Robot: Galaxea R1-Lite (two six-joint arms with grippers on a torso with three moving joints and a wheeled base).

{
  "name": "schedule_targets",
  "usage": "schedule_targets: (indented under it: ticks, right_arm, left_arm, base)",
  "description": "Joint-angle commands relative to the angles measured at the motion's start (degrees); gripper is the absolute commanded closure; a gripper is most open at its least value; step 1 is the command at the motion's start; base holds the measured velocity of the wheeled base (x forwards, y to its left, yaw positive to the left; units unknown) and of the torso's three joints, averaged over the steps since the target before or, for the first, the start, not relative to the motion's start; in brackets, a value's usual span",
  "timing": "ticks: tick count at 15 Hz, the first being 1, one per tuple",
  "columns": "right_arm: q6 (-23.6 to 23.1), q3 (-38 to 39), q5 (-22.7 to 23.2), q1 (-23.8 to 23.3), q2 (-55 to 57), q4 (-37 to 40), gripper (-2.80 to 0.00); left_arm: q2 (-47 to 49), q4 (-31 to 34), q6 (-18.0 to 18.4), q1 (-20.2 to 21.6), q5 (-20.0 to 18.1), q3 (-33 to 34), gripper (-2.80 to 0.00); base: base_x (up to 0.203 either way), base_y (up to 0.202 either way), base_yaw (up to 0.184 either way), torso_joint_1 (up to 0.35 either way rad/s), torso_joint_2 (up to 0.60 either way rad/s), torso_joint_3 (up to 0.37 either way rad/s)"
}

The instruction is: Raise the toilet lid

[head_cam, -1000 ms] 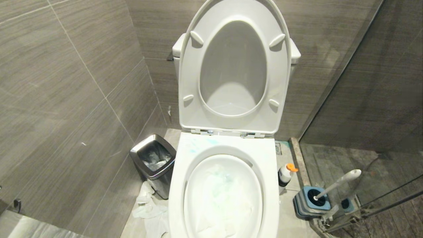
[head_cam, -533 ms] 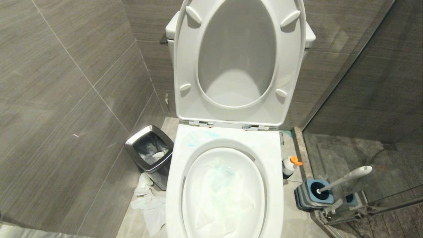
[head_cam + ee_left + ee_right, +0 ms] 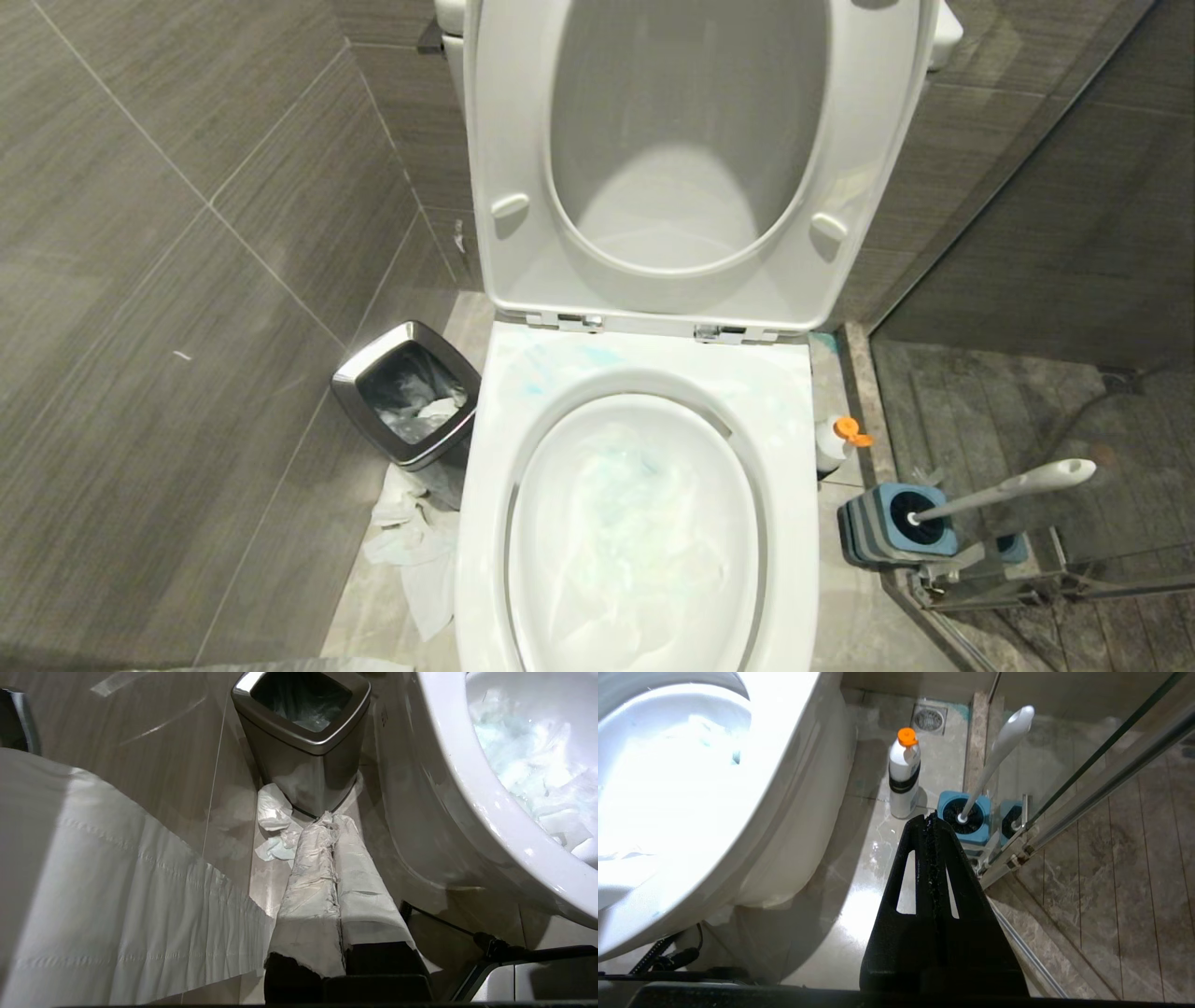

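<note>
While parked low either side of bowl: left tool (image 3: 329, 826) pinched shut, paper-wrapped; right tool (image 3: 930, 826) shut, empty. Toilet lid (image 3: 691, 112) already upright, long axis vertical, ahead and above, equidistant.

The right gripper (image 3: 930, 821), fingers pressed together, is seen above the floor (image 3: 859, 896), beside the toilet bowl (image 3: 752, 812), near a white bottle (image 3: 904, 779) and brush holder (image 3: 964, 817).

White toilet lid (image 3: 691, 121) upright, raised
</note>
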Motion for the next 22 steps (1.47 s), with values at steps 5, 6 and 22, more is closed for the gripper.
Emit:
schedule_targets:
  ticks: [5,6,22]
  right_arm:
    - [0.0,0.0,0.0,0.1,0.0,0.0,0.0]
    - [0.0,0.0,0.0,0.0,0.0,0.0,0.0]
    - [0.1,0.0,0.0,0.0,0.0,0.0,0.0]
  left_arm:
    - [0.1,0.0,0.1,0.0,0.0,0.0,0.0]
    - [0.1,0.0,0.1,0.0,0.0,0.0,0.0]
    - [0.1,-0.3,0.6,0.0,0.0,0.2,0.0]
  base:
    - [0.0,0.0,0.0,0.006,0.0,-0.203]
    - [0.0,0.0,0.0,0.002,0.0,-0.2]
    - [0.0,0.0,0.0,0.003,0.0,-0.198]
